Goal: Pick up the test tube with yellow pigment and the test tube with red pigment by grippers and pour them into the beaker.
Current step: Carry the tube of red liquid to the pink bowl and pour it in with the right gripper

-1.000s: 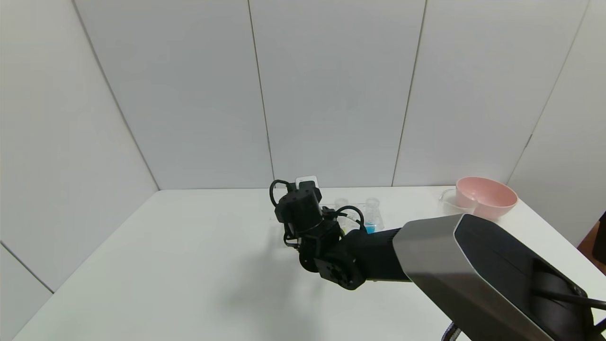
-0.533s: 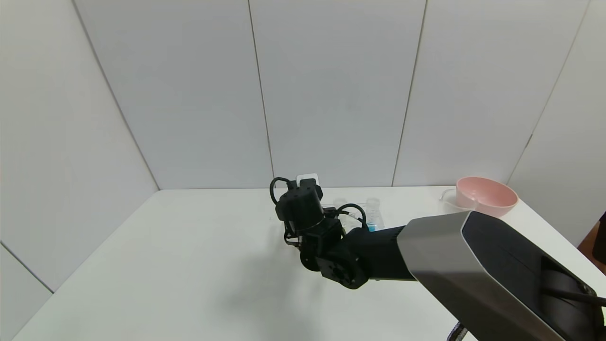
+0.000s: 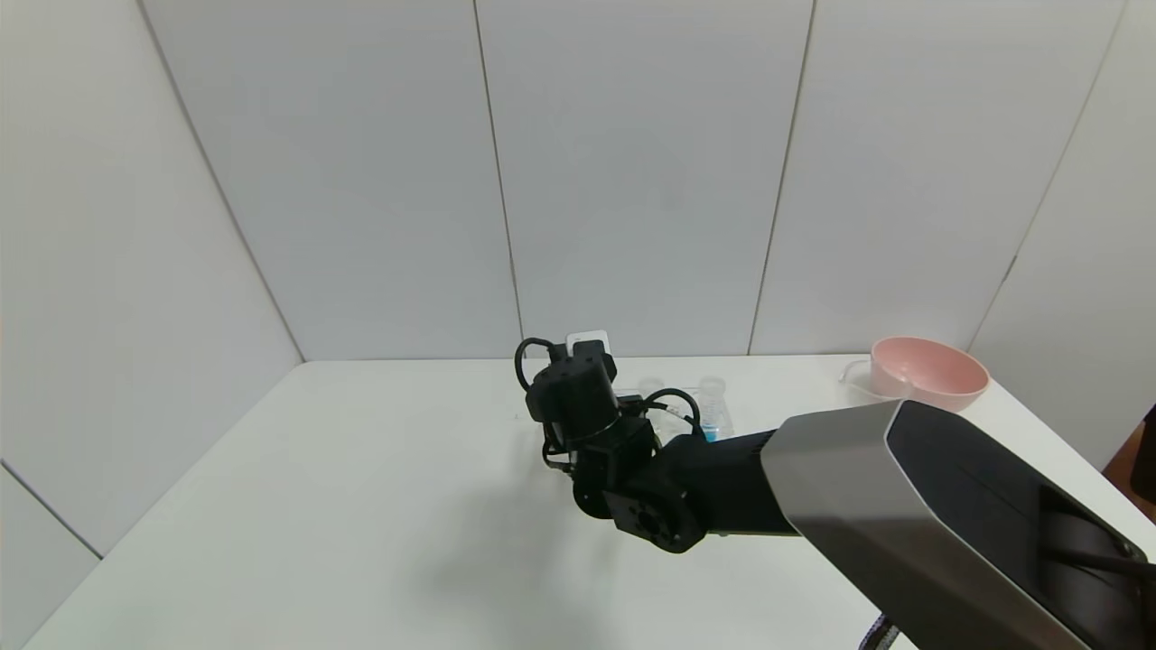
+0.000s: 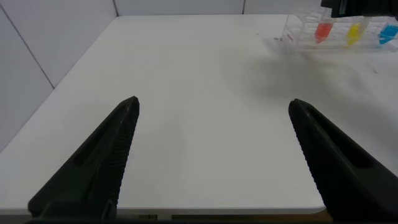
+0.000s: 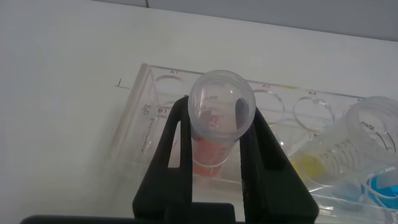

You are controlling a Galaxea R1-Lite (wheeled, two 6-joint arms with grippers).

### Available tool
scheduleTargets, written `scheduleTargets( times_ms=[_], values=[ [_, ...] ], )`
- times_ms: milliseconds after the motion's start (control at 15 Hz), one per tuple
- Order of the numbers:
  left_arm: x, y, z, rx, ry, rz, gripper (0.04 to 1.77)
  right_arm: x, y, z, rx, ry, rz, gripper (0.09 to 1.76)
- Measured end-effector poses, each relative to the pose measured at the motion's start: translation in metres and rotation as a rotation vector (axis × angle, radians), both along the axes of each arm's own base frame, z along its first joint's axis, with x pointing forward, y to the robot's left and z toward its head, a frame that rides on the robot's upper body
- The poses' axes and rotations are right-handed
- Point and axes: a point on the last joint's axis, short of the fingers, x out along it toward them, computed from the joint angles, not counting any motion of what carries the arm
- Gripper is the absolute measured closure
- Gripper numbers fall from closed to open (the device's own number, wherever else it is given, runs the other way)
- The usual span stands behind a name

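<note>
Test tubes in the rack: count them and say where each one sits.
3. The red tube is at the rack's end, pinched by the right hand. The yellow tube stands next to it, and the blue tube beyond that. None seems hidden.

Wide bare table point(image 3: 343, 506) on the robot's left side, clear rack point(image 5: 144, 118) with tubes mid-table, pink bowl point(image 3: 928, 375) far right, probably clear of the arm's path.

Red pigment point(image 5: 208, 163), pink bowl point(image 3: 930, 375)
</note>
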Motion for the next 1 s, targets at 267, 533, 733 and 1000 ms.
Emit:
scheduleTargets(
  times_ms=[267, 533, 733, 1000],
  values=[
    [0.000, 0.000, 0.000, 0.000, 0.000, 0.000, 0.09, -0.004, -0.003, 0.006, -0.031, -0.002, 0.013, 1.35],
    [0.000, 0.000, 0.000, 0.000, 0.000, 0.000, 0.09, -0.007, -0.009, 0.037, -0.040, -0.043, 0.034, 1.35],
    [0.000, 0.000, 0.000, 0.000, 0.000, 0.000, 0.09, -0.012, -0.014, 0.060, -0.035, -0.074, 0.043, 1.35],
    [0.000, 0.000, 0.000, 0.000, 0.000, 0.000, 0.09, -0.020, -0.021, 0.074, -0.041, -0.077, 0.082, 1.35]
  ],
)
